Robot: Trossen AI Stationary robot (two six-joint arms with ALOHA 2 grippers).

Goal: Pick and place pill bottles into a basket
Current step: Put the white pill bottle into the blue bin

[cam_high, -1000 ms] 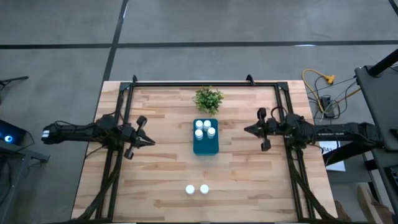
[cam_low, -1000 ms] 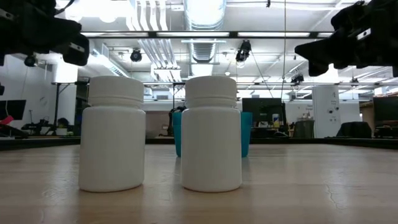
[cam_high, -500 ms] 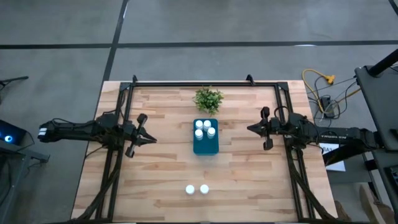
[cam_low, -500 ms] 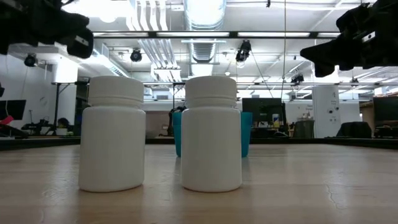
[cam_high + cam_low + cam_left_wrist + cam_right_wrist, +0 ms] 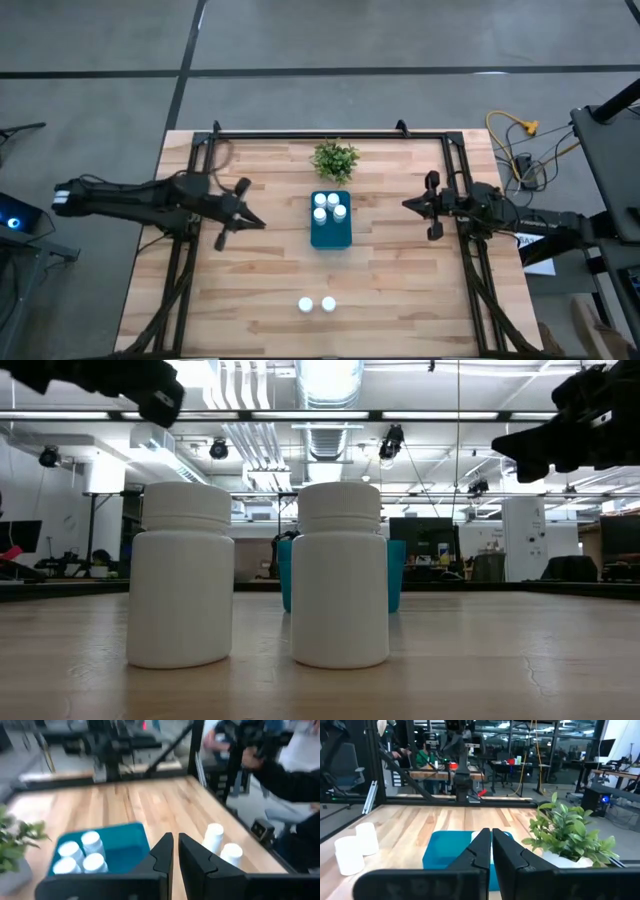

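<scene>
The teal basket (image 5: pixel 330 228) stands at the table's middle with several white pill bottles (image 5: pixel 329 206) upright in its far half; it also shows in the left wrist view (image 5: pixel 120 845) and the right wrist view (image 5: pixel 445 852). Two more bottles (image 5: pixel 305 305) (image 5: pixel 328 303) stand upright side by side near the table's near edge, large in the low view (image 5: pixel 180 575) (image 5: pixel 340 575). My left gripper (image 5: pixel 262 224) is shut and empty, above the table left of the basket. My right gripper (image 5: pixel 405 206) is shut and empty, right of the basket.
A small green plant (image 5: pixel 335 158) in a pot stands just beyond the basket's far end. Dark frame rails (image 5: pixel 190 250) (image 5: pixel 470 260) run along the table's left and right sides and its far edge. Bare wood lies between the basket and the two near bottles.
My left gripper has gone toward the table's right, closer to the basket, staying shut. My right gripper has drawn back a little toward the table's right edge, away from the basket. The bottles and the basket have stayed where they were.
</scene>
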